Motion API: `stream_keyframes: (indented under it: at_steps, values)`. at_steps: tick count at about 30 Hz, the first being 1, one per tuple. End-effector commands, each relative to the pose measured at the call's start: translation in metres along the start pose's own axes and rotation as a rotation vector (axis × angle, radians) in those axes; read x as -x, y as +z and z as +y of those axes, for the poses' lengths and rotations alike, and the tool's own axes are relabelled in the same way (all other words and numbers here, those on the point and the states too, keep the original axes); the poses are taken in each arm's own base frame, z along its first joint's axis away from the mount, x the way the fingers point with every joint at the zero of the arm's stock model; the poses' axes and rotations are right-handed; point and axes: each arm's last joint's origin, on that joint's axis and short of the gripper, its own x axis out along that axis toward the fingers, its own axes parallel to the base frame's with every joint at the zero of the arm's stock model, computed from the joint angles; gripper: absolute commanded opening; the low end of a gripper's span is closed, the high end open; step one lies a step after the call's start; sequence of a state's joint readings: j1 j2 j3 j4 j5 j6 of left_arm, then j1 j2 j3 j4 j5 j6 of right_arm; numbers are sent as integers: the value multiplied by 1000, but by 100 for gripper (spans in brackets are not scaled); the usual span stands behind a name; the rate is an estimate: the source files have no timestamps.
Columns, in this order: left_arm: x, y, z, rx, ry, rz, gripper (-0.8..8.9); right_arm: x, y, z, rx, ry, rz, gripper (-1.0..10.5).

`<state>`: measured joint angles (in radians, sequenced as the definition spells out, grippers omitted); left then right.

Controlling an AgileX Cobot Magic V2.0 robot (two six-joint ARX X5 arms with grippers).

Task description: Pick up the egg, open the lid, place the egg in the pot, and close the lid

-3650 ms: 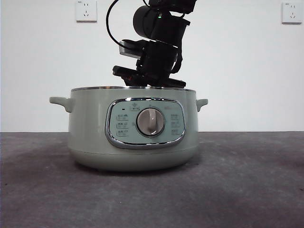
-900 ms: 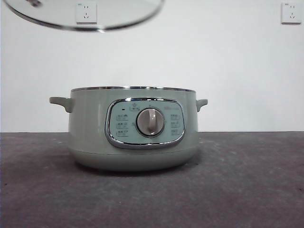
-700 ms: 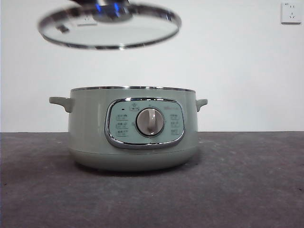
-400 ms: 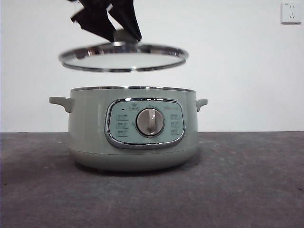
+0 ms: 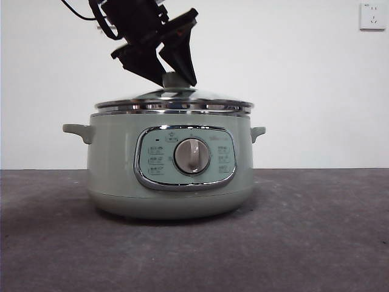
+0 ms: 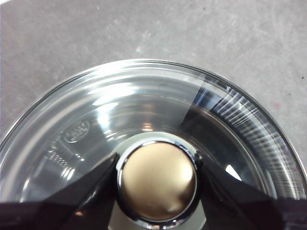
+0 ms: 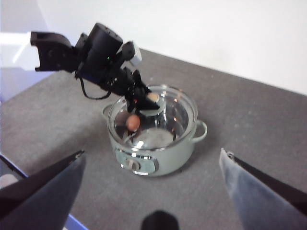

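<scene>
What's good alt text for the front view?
The left tool grips the knob of the glass lid, which sits on the sage-green pot. The pot stands on a grey table before a white wall.

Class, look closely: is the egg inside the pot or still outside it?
Inside. Through the glass lid, the reddish-brown egg shows within the pot in the right wrist view.
</scene>
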<state>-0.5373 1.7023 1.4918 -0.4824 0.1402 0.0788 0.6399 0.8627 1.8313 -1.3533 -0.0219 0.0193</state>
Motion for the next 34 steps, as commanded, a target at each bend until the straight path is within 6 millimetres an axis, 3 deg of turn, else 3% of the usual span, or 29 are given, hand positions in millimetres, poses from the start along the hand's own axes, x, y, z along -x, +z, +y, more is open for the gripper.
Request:
stream_keyframes:
  at_steps: [1, 7, 34]
  values:
    - [0, 6, 0, -21, 16, -50, -8, -2, -9, 0, -16, -5, 43, 472]
    - [-5, 4, 1, -18, 20, -37, -8, -6, -17, -1, -17, -7, 70, 472]
    - [-5, -6, 0, -13, 28, 68, -9, -7, -17, -2, -15, -40, 71, 472]
